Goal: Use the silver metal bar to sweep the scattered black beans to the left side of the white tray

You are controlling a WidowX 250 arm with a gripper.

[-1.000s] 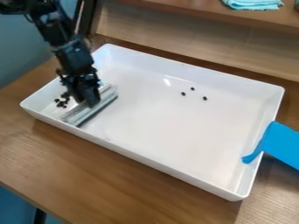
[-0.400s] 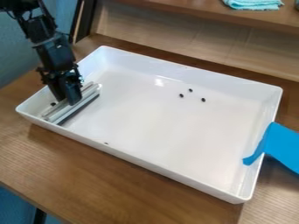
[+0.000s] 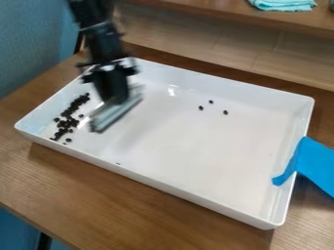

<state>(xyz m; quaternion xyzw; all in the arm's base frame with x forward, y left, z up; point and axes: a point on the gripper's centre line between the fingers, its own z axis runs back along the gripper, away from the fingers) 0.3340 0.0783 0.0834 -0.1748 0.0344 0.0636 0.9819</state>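
The black gripper (image 3: 115, 100) hangs over the left part of the white tray (image 3: 196, 180), shut on a long pale squeegee-like bar (image 3: 116, 115). The bar lies slantwise and looks blurred, apparently raised off the tray floor. Left of it, many small black beans (image 3: 67, 119) form a band along the tray's left wall. Three more black beans (image 3: 211, 102) lie apart toward the tray's back right. A tiny dark speck (image 3: 118, 163) is by the front wall.
Blue tape (image 3: 312, 163) is stuck over the tray's right wall. Behind the tray rises a wooden ledge (image 3: 215, 19) with a folded turquoise cloth (image 3: 283, 5) on it. The wooden table (image 3: 130, 205) extends in front.
The gripper and bar first went left toward the tray's left wall, then came back right and up, uncovering the band of beans. The tray has shifted slightly left.
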